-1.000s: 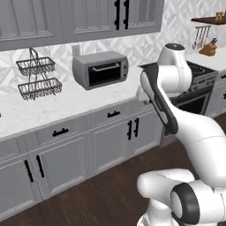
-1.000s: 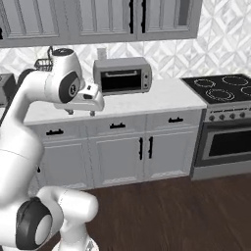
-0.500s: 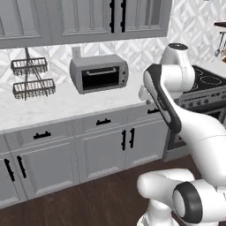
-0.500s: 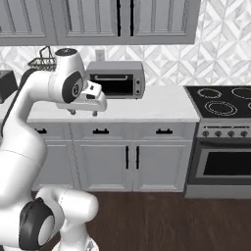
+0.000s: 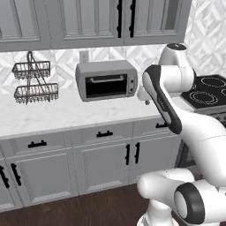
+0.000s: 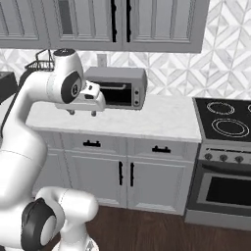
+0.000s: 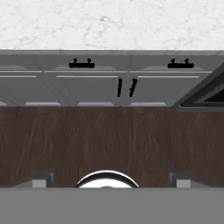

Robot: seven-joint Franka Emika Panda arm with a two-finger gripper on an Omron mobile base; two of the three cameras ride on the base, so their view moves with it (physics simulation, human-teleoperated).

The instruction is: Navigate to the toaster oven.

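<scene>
The toaster oven (image 5: pixel 106 81) is a grey-silver box with a dark glass door and a bar handle. It stands on the white marble counter against the backsplash, and the right base view has the toaster oven (image 6: pixel 117 88) just behind my hand. My gripper (image 6: pixel 82 112) hangs in front of the counter's edge, pointing down, fingers spread and holding nothing. In the left base view the gripper (image 5: pixel 144 99) sits right of the oven. From the hand view the gripper (image 7: pixel 111 178) looks down at the wood floor and the cabinet fronts, its tips far apart.
A two-tier wire basket (image 5: pixel 34 84) stands on the counter left of the oven. A black stove (image 6: pixel 225 122) adjoins the counter on the right. Grey base cabinets (image 5: pixel 103 163) run below, wall cabinets (image 6: pixel 122 22) above. Dark wood floor (image 7: pixel 109 140) lies before them.
The whole scene has shifted in both base views, so the base has driven and turned. The counter now faces me squarely and looks nearer. The arm keeps its pose.
</scene>
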